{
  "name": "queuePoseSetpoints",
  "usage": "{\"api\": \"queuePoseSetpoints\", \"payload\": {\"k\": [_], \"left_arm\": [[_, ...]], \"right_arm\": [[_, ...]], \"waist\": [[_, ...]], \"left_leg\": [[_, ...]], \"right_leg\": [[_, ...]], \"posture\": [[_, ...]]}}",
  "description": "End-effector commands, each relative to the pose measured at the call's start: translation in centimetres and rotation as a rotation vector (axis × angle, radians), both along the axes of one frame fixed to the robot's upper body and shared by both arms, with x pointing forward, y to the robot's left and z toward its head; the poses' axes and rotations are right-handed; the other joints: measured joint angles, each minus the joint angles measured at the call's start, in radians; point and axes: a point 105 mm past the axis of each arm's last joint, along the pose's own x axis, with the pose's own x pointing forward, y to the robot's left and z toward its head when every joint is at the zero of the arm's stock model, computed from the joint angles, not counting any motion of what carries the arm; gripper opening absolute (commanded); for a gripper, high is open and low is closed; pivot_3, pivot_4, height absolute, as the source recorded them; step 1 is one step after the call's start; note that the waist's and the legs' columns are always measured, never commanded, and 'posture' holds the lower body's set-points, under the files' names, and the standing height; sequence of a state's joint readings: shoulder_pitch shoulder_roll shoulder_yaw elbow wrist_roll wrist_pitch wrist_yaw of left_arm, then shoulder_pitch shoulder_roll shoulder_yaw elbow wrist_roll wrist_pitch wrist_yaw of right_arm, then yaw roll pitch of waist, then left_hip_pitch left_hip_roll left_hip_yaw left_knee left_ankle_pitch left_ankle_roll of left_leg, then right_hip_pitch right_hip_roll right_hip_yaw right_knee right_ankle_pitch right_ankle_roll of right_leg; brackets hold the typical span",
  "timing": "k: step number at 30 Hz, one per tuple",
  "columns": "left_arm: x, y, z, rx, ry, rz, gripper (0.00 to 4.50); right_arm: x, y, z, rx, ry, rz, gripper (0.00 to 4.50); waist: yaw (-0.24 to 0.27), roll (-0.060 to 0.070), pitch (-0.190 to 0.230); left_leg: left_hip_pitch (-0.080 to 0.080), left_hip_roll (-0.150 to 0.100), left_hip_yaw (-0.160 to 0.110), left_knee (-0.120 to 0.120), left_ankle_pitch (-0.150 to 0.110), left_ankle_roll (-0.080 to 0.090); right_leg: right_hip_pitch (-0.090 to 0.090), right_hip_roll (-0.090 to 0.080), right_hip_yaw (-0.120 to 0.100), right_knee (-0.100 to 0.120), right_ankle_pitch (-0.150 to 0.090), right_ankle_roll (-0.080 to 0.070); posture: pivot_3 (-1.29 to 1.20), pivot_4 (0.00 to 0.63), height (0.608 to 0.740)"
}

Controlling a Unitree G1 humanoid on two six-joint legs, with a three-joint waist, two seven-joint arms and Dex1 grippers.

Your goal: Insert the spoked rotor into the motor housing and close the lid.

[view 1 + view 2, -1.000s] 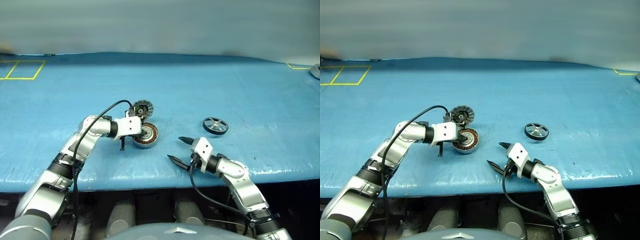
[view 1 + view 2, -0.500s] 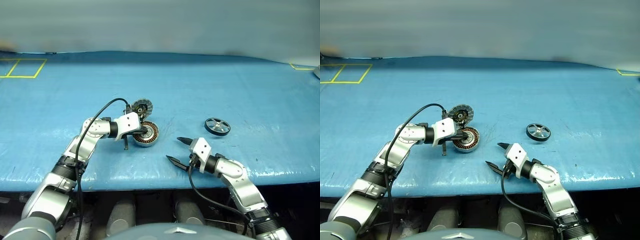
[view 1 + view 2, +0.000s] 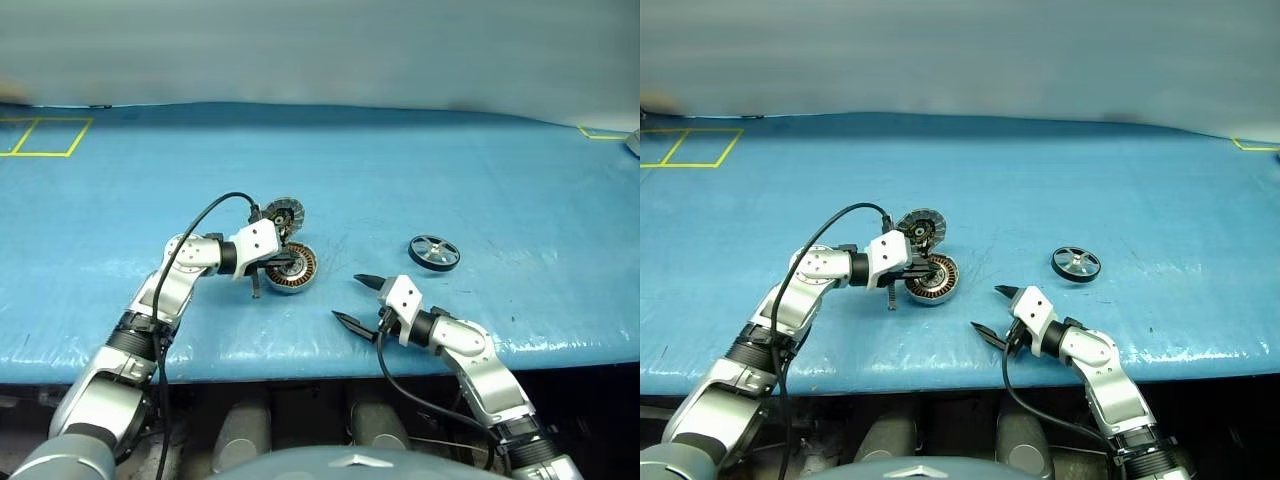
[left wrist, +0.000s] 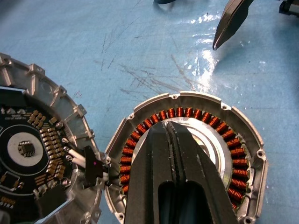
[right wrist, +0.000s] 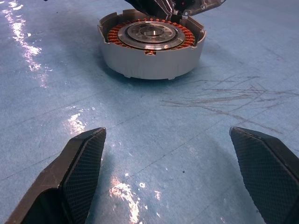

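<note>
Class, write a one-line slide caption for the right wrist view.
Open right gripper faces the squat round silver motor housing with copper-orange windings on the blue table.

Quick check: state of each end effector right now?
Left end effector: shut, holding nothing, over the motor housing.
Right end effector: open, empty.

The squat round silver motor housing with copper-orange windings point(image 3: 291, 268) is sitting open on the blue table cover point(image 3: 480, 170), but the left gripper point(image 4: 175, 135), fingers pressed together, is reaching over its open top and blocking the way in. The round grey hinged lid point(image 3: 284, 215) is lying folded open behind it, its inside facing up. Bare cover is lying between the housing and the wide-spread right gripper point(image 3: 358, 300). The flat black spoked rotor with silvery rim point(image 3: 433, 252) is resting well apart, with room all round.
</note>
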State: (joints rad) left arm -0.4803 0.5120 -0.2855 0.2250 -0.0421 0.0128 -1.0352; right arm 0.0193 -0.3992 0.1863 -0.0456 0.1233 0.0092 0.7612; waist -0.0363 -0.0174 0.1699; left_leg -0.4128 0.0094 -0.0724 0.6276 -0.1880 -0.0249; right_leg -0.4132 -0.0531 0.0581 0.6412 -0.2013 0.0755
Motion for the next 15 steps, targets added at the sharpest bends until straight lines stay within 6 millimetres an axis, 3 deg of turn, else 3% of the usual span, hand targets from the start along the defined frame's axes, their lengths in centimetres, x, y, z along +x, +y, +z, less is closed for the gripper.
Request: {"api": "queuePoseSetpoints", "payload": {"k": [1,15], "left_arm": [[-0.1,-0.5,0.6,0.01,-0.029,-0.029,0.03],[-0.2,0.2,-1.7,0.149,-0.016,-0.027,0.03]], "right_arm": [[0.2,0.3,1.1,0.016,-0.044,0.009,4.5],[0.1,0.2,1.1,0.016,-0.042,-0.002,4.5]], "waist": [[0.0,0.0,0.0],[0.0,0.0,0.0]], "left_leg": [[0.0,0.0,0.0,0.0,0.0,0.0],[0.0,0.0,0.0,0.0,0.0,0.0]], "right_leg": [[0.0,0.0,0.0,0.0,0.0,0.0],[0.0,0.0,0.0,0.0,0.0,0.0]], "posture": [[0.0,0.15,0.74],[0.0,0.15,0.74]]}}
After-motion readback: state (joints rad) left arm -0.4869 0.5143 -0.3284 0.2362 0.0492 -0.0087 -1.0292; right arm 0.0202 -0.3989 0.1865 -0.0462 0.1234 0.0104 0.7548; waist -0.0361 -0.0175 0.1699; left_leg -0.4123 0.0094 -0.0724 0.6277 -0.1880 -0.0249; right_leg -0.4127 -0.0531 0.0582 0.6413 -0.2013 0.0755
